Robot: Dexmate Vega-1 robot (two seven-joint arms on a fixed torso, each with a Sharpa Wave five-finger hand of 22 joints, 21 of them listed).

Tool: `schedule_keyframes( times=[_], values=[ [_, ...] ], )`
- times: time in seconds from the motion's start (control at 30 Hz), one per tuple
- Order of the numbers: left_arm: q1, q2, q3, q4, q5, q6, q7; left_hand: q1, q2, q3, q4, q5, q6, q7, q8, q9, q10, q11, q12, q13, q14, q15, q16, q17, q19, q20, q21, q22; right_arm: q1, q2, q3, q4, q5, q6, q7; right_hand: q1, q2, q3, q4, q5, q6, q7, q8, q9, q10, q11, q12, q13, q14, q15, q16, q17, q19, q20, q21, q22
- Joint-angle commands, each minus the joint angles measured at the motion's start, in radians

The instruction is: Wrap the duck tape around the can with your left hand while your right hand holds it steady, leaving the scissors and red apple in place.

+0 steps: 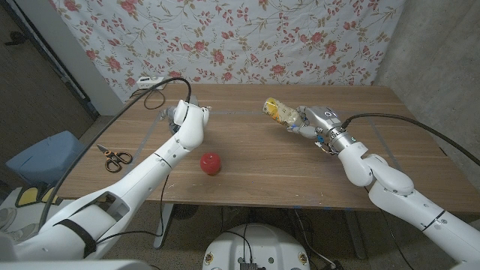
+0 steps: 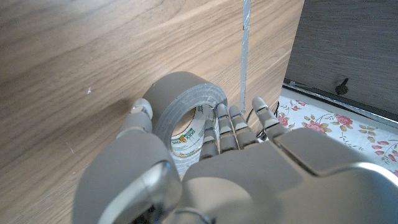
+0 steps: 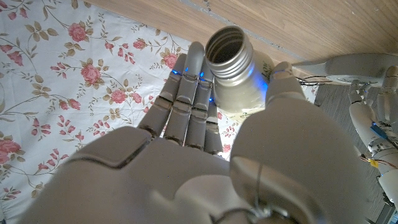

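The right hand (image 1: 319,124) grips the can (image 1: 280,112) just right of the middle, its long axis pointing left toward the tape. The left hand (image 2: 186,168), fingers open at the duct tape roll (image 2: 186,115), sits well apart at far left.

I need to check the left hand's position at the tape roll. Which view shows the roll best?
The left wrist view: the grey tape roll sits close up between the left hand's fingers, its core label visible. In the head view the left hand covers it. In the right wrist view I cannot make it out.
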Motion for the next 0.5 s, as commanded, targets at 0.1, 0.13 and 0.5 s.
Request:
schedule_keyframes(
  times=[0.1,0.13,0.5],
  values=[
    [0.008,0.020,-0.024,-0.078,-0.123,-0.018,0.133,0.033,-0.017,-0.003,-0.015,0.012,0.024,-0.014,0.022,0.003,-0.010,-0.023,0.010,0.001,0.009,0.005,-0.004,-0.007,-0.011,0.012,-0.007,0.002,0.020,0.012,-0.016,0.008,-0.013,-0.018,0.013,0.120,0.131,0.012,0.010,0.017,0.468,-0.221,0.004,0.003,0.143,-0.138,0.008,0.006,0.129,-0.228,-0.002,0.006,-0.032,-0.058,0.009,0.002],
    [0.008,0.023,-0.024,-0.089,-0.128,-0.021,0.133,0.034,-0.019,-0.004,-0.014,0.012,0.030,-0.019,0.024,0.003,-0.010,-0.023,0.011,0.001,0.010,0.007,-0.004,-0.007,-0.012,0.015,-0.008,0.002,0.021,0.012,-0.017,0.009,-0.011,-0.015,0.011,0.120,0.132,0.012,0.011,0.017,0.469,-0.219,0.003,0.002,0.145,-0.137,0.008,0.004,0.130,-0.227,-0.003,0.007,-0.031,-0.057,0.011,0.001],
    [0.026,0.037,-0.047,-0.204,-0.211,-0.040,0.142,0.049,-0.045,-0.018,-0.014,0.020,0.055,-0.031,0.035,0.007,0.020,-0.033,0.032,0.006,0.066,0.000,0.012,-0.010,-0.015,0.030,-0.014,0.003,0.018,0.013,-0.019,0.009,-0.013,-0.020,-0.001,0.122,0.131,0.011,0.012,0.017,0.471,-0.222,-0.001,0.005,0.143,-0.137,0.006,0.006,0.129,-0.228,-0.009,0.017,-0.036,-0.057,0.019,-0.001]
  ],
)
